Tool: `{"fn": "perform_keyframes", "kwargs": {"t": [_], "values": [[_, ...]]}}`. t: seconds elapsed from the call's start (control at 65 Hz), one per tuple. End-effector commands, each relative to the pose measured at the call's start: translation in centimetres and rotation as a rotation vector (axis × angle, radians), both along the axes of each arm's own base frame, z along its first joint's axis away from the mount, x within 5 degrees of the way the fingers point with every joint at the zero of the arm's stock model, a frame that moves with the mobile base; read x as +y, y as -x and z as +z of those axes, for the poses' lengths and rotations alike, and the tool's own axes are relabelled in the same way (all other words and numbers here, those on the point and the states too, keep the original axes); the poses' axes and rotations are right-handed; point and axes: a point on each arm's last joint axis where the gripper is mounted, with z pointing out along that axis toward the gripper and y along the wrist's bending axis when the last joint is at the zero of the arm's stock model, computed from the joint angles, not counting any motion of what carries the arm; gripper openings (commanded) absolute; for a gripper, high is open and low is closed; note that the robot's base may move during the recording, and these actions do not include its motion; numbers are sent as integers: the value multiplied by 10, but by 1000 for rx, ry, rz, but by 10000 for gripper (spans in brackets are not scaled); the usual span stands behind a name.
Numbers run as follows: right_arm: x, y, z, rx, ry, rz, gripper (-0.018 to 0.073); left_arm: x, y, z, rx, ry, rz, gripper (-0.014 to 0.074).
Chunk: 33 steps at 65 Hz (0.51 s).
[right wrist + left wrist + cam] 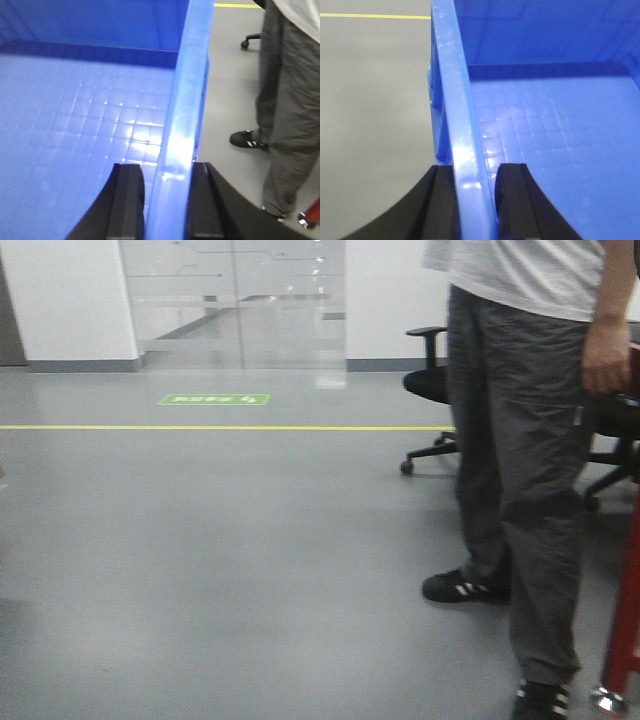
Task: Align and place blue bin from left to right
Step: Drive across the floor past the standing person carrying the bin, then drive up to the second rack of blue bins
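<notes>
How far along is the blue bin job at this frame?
Done: the left gripper and right gripper have their jaws closed on opposite side walls of the empty blue plastic bin. In hand: a two-arm hold; whether it is lifted is unclear. Left: aligning and setting it down; no placement spot or other bin shows.

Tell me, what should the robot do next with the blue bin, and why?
Probably move the bin slowly a little right, keeping it level. The left claw and right claw each grip a side wall, so it looks held. A person stands close on that side, so small moves seem safest.
</notes>
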Motion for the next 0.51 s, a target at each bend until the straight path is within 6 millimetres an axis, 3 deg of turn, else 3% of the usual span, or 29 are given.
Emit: {"fn": "perform_keyframes", "kwargs": {"t": [0.0, 0.492], "values": [[1, 7, 22, -144, -39, 23, -61, -2, 7, 19, -119, 37, -21, -111], [1, 7, 22, -144, -39, 23, -61, -2, 7, 19, -119, 37, -21, -111]]}}
